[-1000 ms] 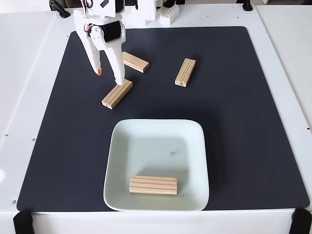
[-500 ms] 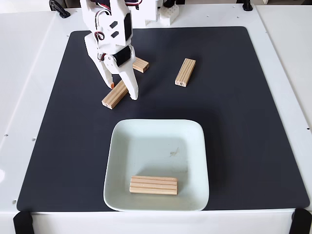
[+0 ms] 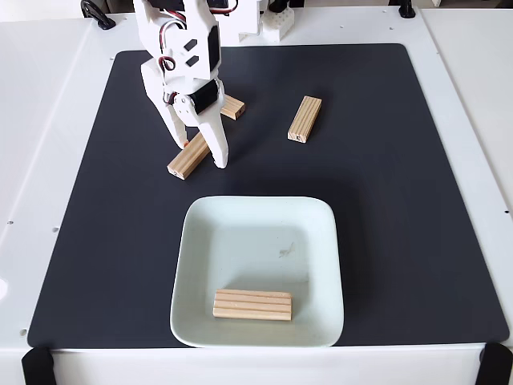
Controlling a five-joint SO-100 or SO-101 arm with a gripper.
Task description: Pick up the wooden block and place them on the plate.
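My white gripper (image 3: 201,154) stands low over the black mat, its two fingers straddling the upper end of a pale wooden block (image 3: 186,162) that lies slanted on the mat. The right finger stands clear of the block's side, and it still rests flat. A second wooden block (image 3: 232,106) lies partly hidden behind the gripper body. A third wooden block (image 3: 304,119) lies to the right on the mat. Another wooden block (image 3: 252,305) rests flat in the near part of the pale mint plate (image 3: 321,241).
The black mat (image 3: 401,200) covers most of the white table. White arm base parts (image 3: 276,24) sit at the far edge. Black clips (image 3: 36,365) hold the table's near corners.
The gripper came forward and down from above the mat until its fingers straddle the slanted block, and the fingers have widened slightly. The blocks have not moved.
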